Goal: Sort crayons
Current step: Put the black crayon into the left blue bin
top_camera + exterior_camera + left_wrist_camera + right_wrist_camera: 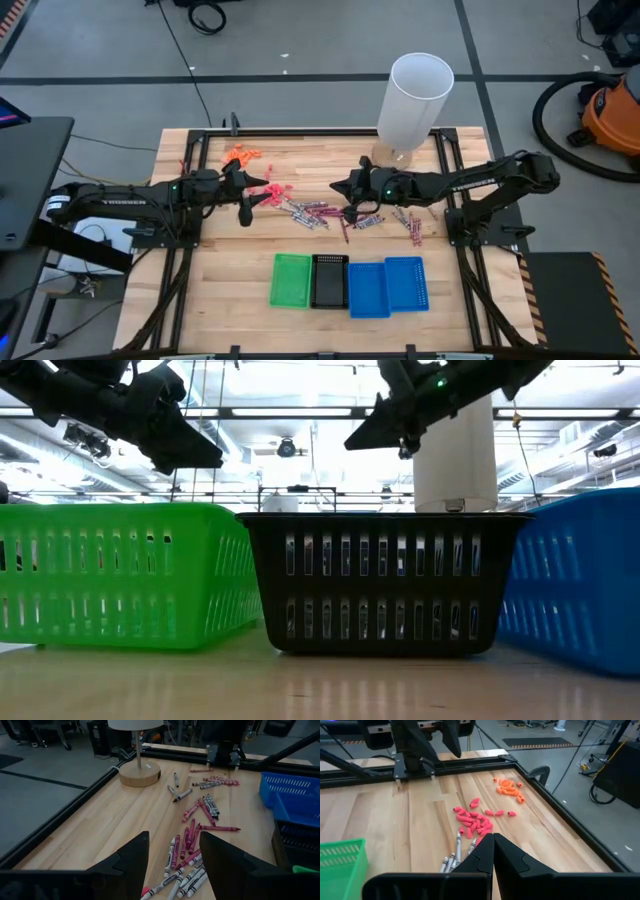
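High view shows the crayons (312, 213) scattered mid-frame on the table (200, 290), strung between the two arms. Left gripper (246, 207) hangs at the pile's left end, fingers spread partway and holding nothing. Right gripper (349, 212) sits just above the pile's middle, fingers pressed together, empty. Four trays (348, 282) line up lower in the frame, below the crayons.
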`<action>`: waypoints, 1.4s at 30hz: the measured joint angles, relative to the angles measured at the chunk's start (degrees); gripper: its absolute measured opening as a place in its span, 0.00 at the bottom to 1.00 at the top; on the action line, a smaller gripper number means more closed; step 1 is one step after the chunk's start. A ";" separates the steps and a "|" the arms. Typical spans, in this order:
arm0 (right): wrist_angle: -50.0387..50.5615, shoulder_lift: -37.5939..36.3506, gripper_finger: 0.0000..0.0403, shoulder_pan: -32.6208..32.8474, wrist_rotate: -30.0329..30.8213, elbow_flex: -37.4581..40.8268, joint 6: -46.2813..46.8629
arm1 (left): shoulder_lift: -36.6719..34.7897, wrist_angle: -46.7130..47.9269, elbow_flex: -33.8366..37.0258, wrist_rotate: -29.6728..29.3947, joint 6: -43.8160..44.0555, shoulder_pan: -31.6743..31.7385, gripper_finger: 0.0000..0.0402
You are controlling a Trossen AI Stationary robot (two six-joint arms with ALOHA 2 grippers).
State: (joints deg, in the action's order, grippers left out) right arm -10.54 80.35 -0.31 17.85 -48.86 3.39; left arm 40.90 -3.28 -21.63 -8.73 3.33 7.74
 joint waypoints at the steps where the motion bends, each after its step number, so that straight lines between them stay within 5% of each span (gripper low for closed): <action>1: -0.09 0.63 0.04 0.08 -0.31 0.00 0.05 | 0.01 0.01 0.00 0.00 0.00 -0.01 0.47; 14: 0.78 8.77 0.05 0.78 -4.31 -3.96 1.39 | 9.32 -6.92 0.04 6.24 -3.37 -5.97 0.47; 28: 10.59 13.24 0.19 1.70 -4.66 -12.00 0.44 | 14.92 -3.85 -1.50 -0.97 0.56 -13.43 0.45; 34: 15.61 14.06 0.20 1.66 -4.52 -15.71 0.03 | 18.46 4.22 -7.54 -6.47 0.57 -18.47 0.41; 42: 22.29 14.28 0.20 2.54 -2.82 -19.23 0.35 | 18.89 6.52 -8.55 -6.68 2.22 -22.17 0.40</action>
State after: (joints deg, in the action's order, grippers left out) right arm 11.75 94.63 2.22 15.03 -68.09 3.74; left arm 59.79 3.24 -30.17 -15.42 5.55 -14.43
